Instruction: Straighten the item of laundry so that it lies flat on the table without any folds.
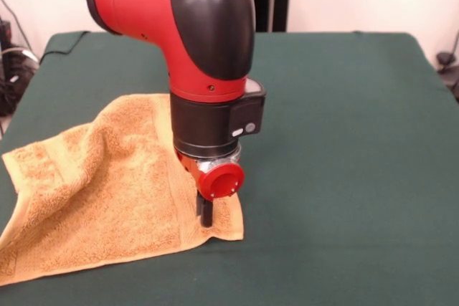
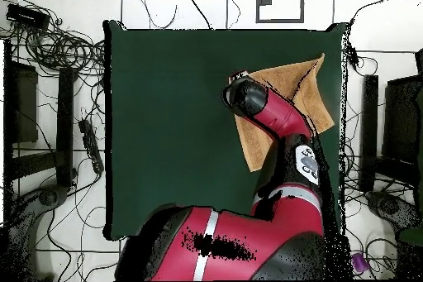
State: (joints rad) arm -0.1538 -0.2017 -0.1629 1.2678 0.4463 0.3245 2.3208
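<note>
I take the table [image 1: 344,141] as my landmark; there is one, covered in dark green cloth. One arm [image 1: 193,26] comes down over it, and in the overhead view it hides much of what lies beneath. One towel [image 1: 100,191] lies toward the table's left side in the front view, near the front edge. It is not flat: the left part is raised in a ridge, while the far-left corner and the right corner lie down.

One gripper [image 1: 206,214] is planted at that right corner, its dark tip touching or just above the terry. It is closed.

My worries, biggest first. If I drag from this corner toward the table's middle, the whole towel may slide instead of spreading, because nothing pins the raised side. If the tip only presses and does not grip, it could skid off the corner. A pull toward the front edge could take the towel over it.
</note>
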